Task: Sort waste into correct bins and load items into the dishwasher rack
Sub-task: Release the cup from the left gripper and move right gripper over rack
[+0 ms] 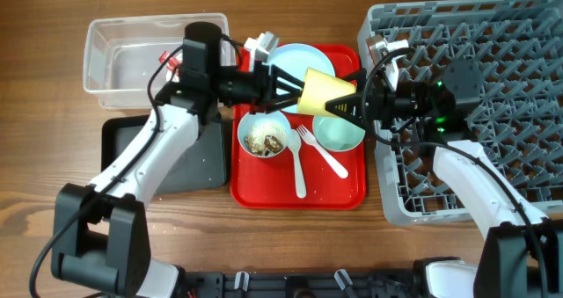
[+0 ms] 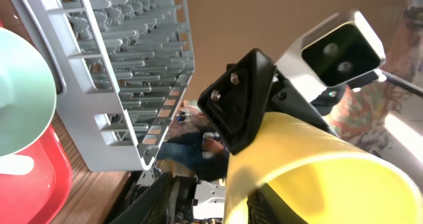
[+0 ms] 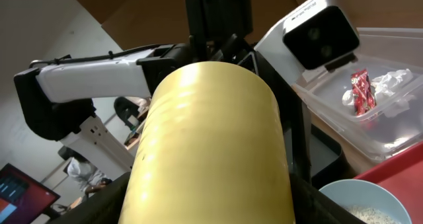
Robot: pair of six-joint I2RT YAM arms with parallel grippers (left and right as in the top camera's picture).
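Your right end effector (image 1: 346, 105) clamps the small yellow cup (image 1: 324, 89) across its body. The left end effector (image 1: 293, 87) meets its end, grip unclear. The cup looks light, stiff and slick, so squeeze gently.

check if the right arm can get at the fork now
Probably not yet: the right gripper is around the cup, with the left gripper close by, above the tray. The fork lies uncovered below; with the cup gone, the way looks free.
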